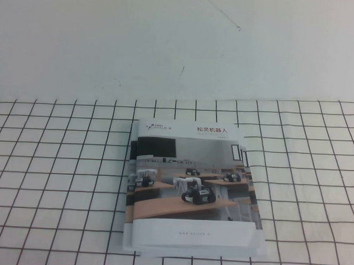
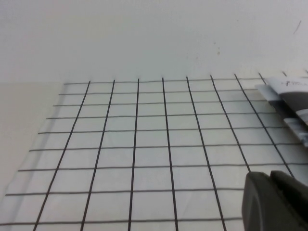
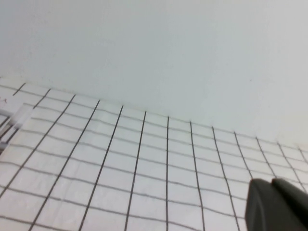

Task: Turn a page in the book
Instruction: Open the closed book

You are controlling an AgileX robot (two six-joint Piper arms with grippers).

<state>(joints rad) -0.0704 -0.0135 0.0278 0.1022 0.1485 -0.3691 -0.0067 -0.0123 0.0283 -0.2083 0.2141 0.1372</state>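
From the high camera I see a white sheet ruled with a black grid (image 1: pixel 303 189) covering the near part of the table. Beyond its far edge the surface is plain white (image 1: pixel 180 45), with a thin dark scratch or hair line up near the far right.

The book (image 1: pixel 193 188) lies flat and closed on the grid, roughly centre, a little toward my right. Its cover page (image 1: pixel 190 168) faces up: white band with a Chinese title at the far edge, photo of small robots on wooden desks in the middle, white band with a web address at the near edge. Under it, edge strips of similar booklets (image 1: pixel 130 183) stick out on the left side and along the near edge, so it sits on top of a small stack.

Neither arm shows in the high view.

The left gripper (image 2: pixel 274 202) appears only as a dark shape in the corner of the left wrist camera, above bare grid squares. It is clear of the stack, whose corner (image 2: pixel 291 108) shows at the frame's edge. I cannot tell how its fingers are set.

The right gripper (image 3: pixel 276 204) is likewise a dark corner shape in the right wrist camera, over bare grid. Here also the finger setting is unclear to me. Nothing is visibly held by either one.
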